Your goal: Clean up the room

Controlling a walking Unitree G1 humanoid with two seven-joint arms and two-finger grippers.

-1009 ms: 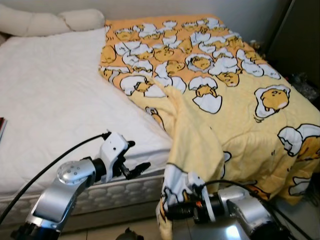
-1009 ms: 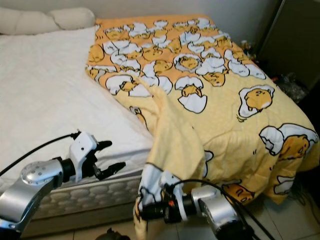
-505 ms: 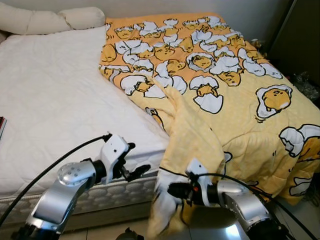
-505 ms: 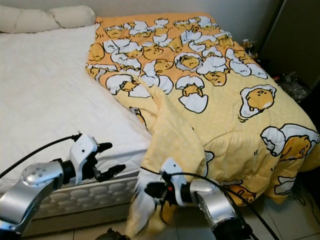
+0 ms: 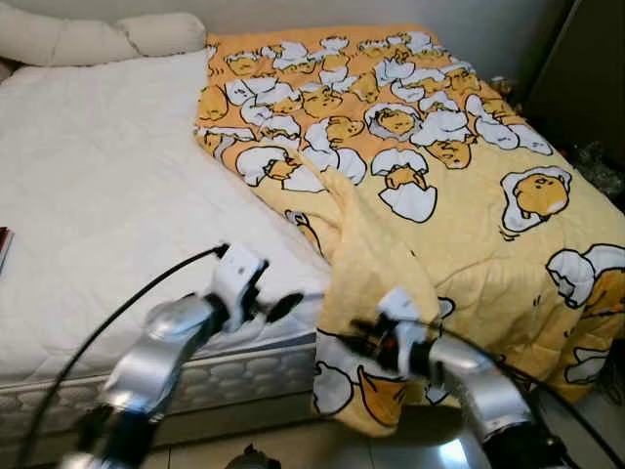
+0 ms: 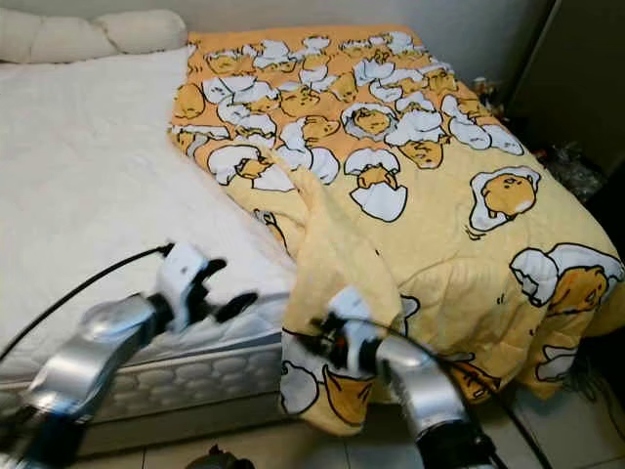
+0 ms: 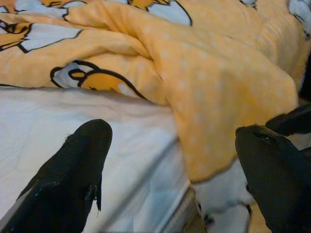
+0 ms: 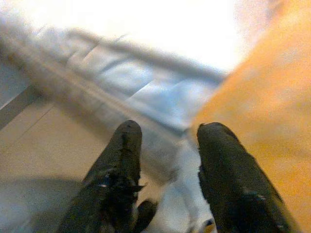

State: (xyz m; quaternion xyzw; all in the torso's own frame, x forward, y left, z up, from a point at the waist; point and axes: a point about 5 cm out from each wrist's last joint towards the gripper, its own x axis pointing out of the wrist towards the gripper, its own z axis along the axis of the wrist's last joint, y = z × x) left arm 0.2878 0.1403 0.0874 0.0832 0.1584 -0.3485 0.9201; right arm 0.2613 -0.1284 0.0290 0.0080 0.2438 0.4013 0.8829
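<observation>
Since a second ago both arms have moved: the right gripper [image 5: 363, 339] has shifted at about the same height, beside the hanging corner of the yellow blanket [image 5: 439, 195], and the left gripper [image 5: 278, 305] has swung in closer to that corner. In the right wrist view the right gripper's two black fingers [image 8: 121, 160] stand slightly apart with pale cloth beyond them, so it seems open and empty, though blur makes this uncertain. The left gripper is released, its fingers [image 7: 73, 170] spread wide just above the mattress edge [image 5: 244, 366], beside the drooping fold. The blanket covers the right half of the bed [image 5: 98, 195], bunched along a diagonal ridge, its lower corner still off the edge. The step in hand looks like straightening the blanket. Next, both grippers likely need to close on the fold so they can draw the cloth across the bare white sheet toward the pillows [image 5: 98, 39].
</observation>
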